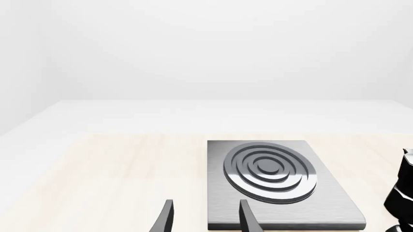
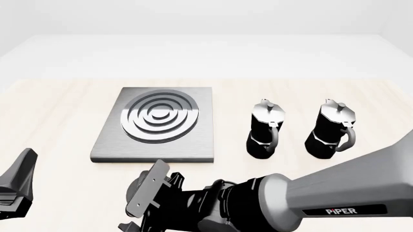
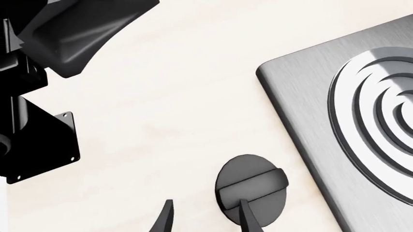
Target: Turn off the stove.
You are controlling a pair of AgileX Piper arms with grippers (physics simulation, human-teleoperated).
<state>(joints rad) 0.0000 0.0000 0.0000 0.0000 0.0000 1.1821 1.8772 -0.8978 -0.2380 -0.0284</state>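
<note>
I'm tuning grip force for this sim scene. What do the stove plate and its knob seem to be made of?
The stove plate looks like brushed grey metal: fine linear streaks, soft sheen, polished raised rings. The knob looks like matte black plastic, dull and without grain, though a render leaves that open.

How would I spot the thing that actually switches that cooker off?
Find the grey metal stove with silver rings on the pale wooden table. Just off its near edge, under the right tool, lies a small knob. Unlike the two tall moka pots, it is a flat black disc with a raised bar.
</note>
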